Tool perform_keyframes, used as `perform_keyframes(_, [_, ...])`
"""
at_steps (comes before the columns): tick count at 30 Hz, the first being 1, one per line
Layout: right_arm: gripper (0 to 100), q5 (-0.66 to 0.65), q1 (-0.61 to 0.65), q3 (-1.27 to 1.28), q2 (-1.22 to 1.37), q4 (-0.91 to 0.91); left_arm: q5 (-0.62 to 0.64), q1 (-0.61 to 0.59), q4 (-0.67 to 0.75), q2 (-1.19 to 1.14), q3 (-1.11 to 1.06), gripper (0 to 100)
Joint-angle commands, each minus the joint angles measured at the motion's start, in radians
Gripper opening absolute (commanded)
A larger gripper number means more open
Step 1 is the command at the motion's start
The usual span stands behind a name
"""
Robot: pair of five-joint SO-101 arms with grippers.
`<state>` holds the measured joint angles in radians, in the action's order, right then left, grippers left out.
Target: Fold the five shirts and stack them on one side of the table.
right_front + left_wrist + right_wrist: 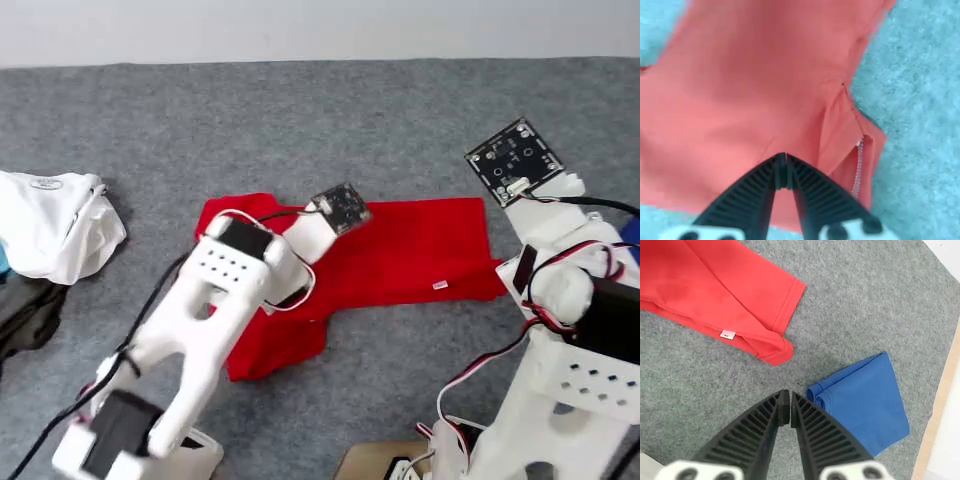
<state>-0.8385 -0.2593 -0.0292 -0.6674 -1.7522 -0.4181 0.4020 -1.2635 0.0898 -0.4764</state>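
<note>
A red shirt [410, 250] lies partly spread on the grey mat in the middle of the table, with one part bunched toward the front. My left gripper [782, 172] is shut, its tips just over the red shirt [750, 90] near a seam, with no cloth seen between them. My right gripper [785, 407] is also shut and holds nothing. It hangs over bare mat between the red shirt's sleeve [775, 315] and a folded blue shirt [867, 402]. A crumpled white shirt [50, 225] and a dark garment [25, 310] lie at the far left.
The blue shirt lies close to the table's wooden edge [940, 405]. A sliver of blue [630, 235] shows behind the right arm. A cardboard piece [370, 462] sits at the front between the arm bases. Bare grey mat [300, 120] stretches behind the red shirt.
</note>
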Motion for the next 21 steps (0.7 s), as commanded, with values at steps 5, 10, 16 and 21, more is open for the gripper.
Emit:
perform_keyframes(5, [1.0, 0.008, -0.007, -0.003, -0.022, -0.038, 0.008, 0.161, -0.032, -0.256, 0.035, 1])
perform_keyframes(10, [1.0, 0.008, -0.007, -0.003, -0.022, -0.038, 0.011, 0.302, -0.163, -0.307, 0.07, 1])
perform_keyframes(16, [1.0, 0.008, -0.007, -0.003, -0.022, -0.038, 0.061, 0.345, -0.195, -0.204, 0.065, 1])
perform_keyframes(21, [1.0, 0.008, -0.007, -0.003, -0.022, -0.038, 0.057, 0.245, -0.233, -0.084, 0.071, 1])
